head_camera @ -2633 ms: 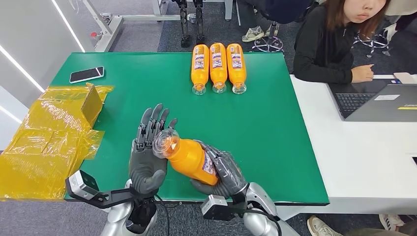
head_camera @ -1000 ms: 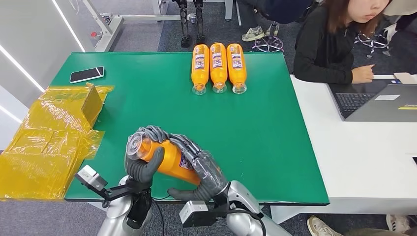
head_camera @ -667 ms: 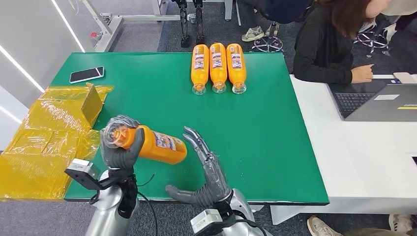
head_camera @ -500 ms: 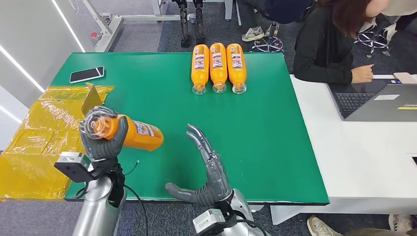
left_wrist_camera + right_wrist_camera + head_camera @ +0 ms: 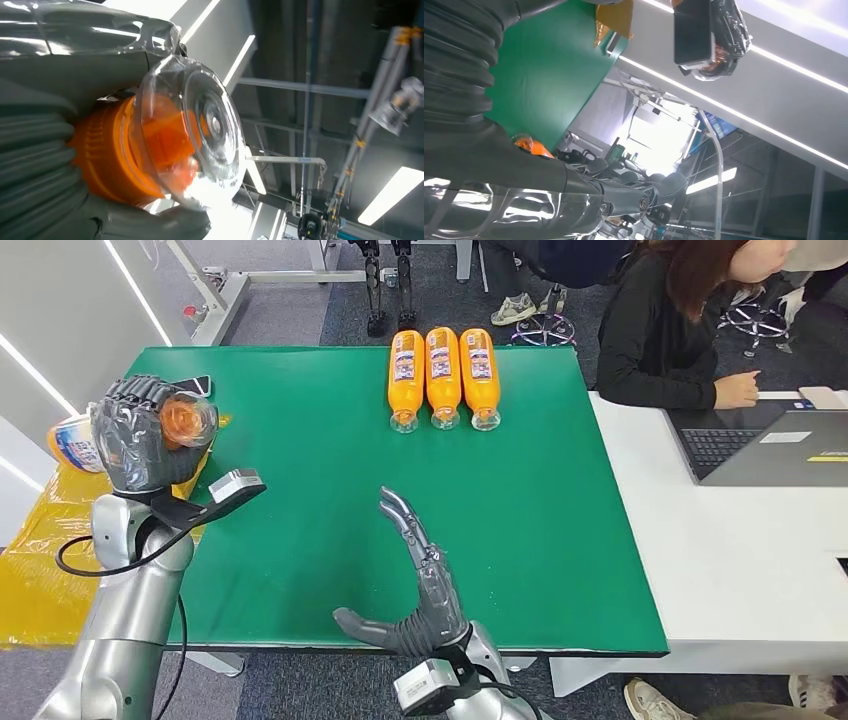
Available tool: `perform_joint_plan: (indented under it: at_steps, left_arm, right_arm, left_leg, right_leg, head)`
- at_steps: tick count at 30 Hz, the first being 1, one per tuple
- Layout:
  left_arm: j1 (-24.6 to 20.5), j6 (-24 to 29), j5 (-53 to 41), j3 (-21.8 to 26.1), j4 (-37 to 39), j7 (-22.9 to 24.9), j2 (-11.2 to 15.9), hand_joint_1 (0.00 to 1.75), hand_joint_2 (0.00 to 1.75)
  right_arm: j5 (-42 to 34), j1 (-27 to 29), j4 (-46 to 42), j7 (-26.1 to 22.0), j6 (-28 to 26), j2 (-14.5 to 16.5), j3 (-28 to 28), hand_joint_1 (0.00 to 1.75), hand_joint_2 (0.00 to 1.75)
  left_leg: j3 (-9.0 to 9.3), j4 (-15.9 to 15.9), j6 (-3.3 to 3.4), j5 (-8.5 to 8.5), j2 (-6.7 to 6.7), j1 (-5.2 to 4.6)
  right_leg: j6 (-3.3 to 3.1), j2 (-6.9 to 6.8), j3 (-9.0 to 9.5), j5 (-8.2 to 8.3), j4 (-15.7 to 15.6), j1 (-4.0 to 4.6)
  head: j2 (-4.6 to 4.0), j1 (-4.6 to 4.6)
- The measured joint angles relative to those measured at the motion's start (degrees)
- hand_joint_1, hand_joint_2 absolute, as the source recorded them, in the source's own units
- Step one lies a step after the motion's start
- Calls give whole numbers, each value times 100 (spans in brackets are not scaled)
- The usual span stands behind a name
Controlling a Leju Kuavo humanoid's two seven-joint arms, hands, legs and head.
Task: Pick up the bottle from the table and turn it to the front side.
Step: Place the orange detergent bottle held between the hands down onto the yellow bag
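Note:
My left hand (image 5: pixel 140 445) is raised over the table's left edge and grips an orange bottle (image 5: pixel 183 421). The bottle's clear cap faces the camera and its labelled bottom end (image 5: pixel 72 440) sticks out to the left. In the left wrist view the clear cap (image 5: pixel 202 120) and orange neck (image 5: pixel 112 150) poke out past my fingers (image 5: pixel 35 170). My right hand (image 5: pixel 420 575) is open and upright over the green table (image 5: pixel 540 500) near its front edge, holding nothing. The right wrist view shows its fingers (image 5: pixel 634 192) spread in the air.
Three orange bottles (image 5: pixel 443 375) lie side by side at the table's far edge. Yellow plastic wrap (image 5: pixel 45 550) covers the left side. A person (image 5: pixel 680 330) sits at the white table (image 5: pixel 740 560) on the right with a laptop (image 5: pixel 770 445).
My left hand took hold of the bottle, carried it to the left, and turned its cap toward the camera. My right hand let go and now stands open.

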Motion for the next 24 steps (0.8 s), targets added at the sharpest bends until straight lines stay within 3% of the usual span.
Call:
perform_joint_plan:
  at_steps: [5, 10, 15, 19, 21, 22, 24]
  left_arm:
    - [-126, 7, -646, -102, 332, 352, 221, 175, 175]
    - [-344, -37, -1668, -501, 1277, 1197, 344, 175, 175]
    - [-371, -462, -1651, -1109, 2188, 1628, 410, 154, 175]
    - [-273, -907, -1578, -1322, 2706, 1763, 472, 157, 175]
    - [-245, -1067, -1551, -1369, 2892, 1817, 502, 148, 175]
    - [-231, -1116, -1550, -1386, 2963, 1846, 514, 122, 175]
    - [-200, -1181, -1551, -1406, 3067, 1901, 522, 47, 175]
  right_arm:
    - [-20, -1, 11, -29, -20, 0, 2, 0, 175]
    - [-53, 4, 60, -36, -69, -1, 3, 0, 175]
    - [-62, 70, 111, -54, -161, -17, 0, 0, 175]
    - [45, 204, 88, 8, -174, -92, -12, 0, 175]
    - [78, 247, 80, 24, -168, -133, -18, 0, 175]
    - [83, 257, 80, 25, -163, -148, -20, 0, 175]
    - [85, 263, 80, 25, -149, -168, -30, 0, 175]
  left_leg:
    - [-2, 0, -1, -1, 2, 0]
    - [-1, 0, -1, -2, 3, -1]
    - [-2, -1, -1, -2, 19, -1]
    - [-7, -1, -2, -3, 25, -1]
    - [-9, -3, -4, -5, 25, -1]
    - [-9, -4, -6, -6, 25, -1]
    - [-9, -5, -7, -7, 25, 0]
  right_leg:
    - [0, 5, -4, 0, -1, 0]
    - [0, 4, -4, 0, -2, -1]
    - [-2, 19, -8, 2, -2, -1]
    - [-2, 25, -16, 1, -2, -1]
    - [-3, 25, -18, 1, -2, -1]
    - [-3, 25, -19, 1, -2, -1]
    - [-3, 24, -19, 1, -2, -1]
  head:
    - [-1, 0]
    - [0, 0]
    - [0, 2]
    - [0, 1]
    - [0, 1]
    - [0, 1]
    - [0, 1]
